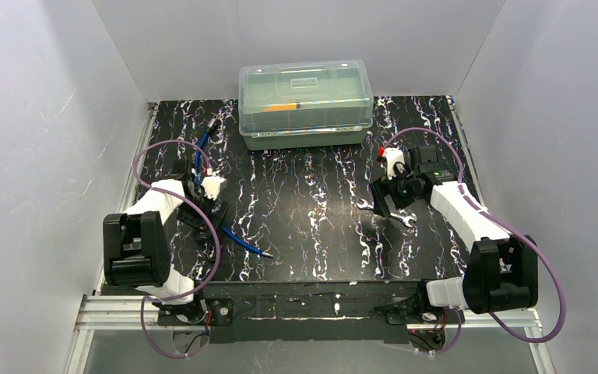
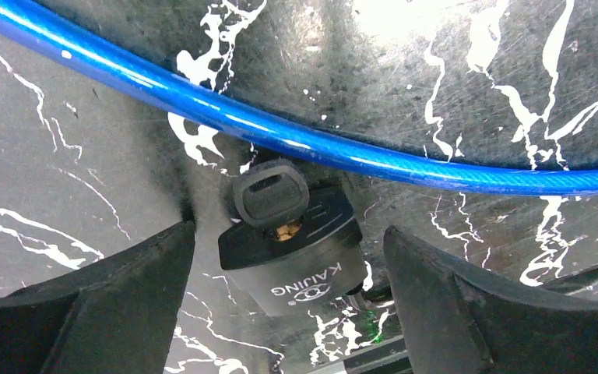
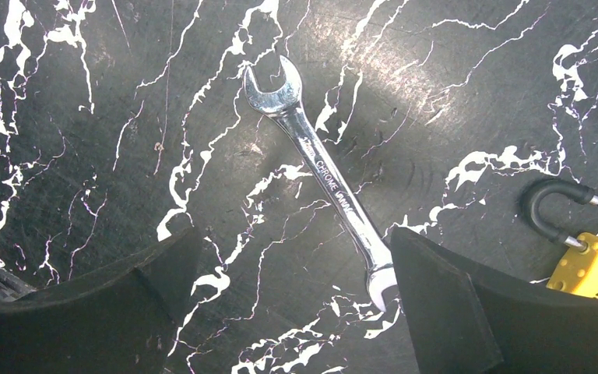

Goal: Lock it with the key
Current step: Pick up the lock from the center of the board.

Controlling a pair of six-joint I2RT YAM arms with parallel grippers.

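I see the table (image 1: 311,234) as black with white marble-like veins. A bright blue cable (image 2: 280,136) crosses the upper part of the left wrist view. Below it are a black lock (image 2: 296,265) with pale lettering and a black-headed key (image 2: 271,195). In the right wrist view, the wrench (image 3: 319,171) is shiny silver, and the padlock (image 3: 592,269) at the right edge is yellow with a black shackle.

Glossy blue plastic-coated cable (image 2: 296,140), smooth and reflective. Black marble-patterned tabletop (image 2: 475,70) with white veins, finely scratched, with a soft sheen. Key with a matt black plastic head (image 2: 271,195), in a smooth dark lock body (image 2: 304,265). Polished chrome metal wrench (image 3: 319,171), mirror-bright.
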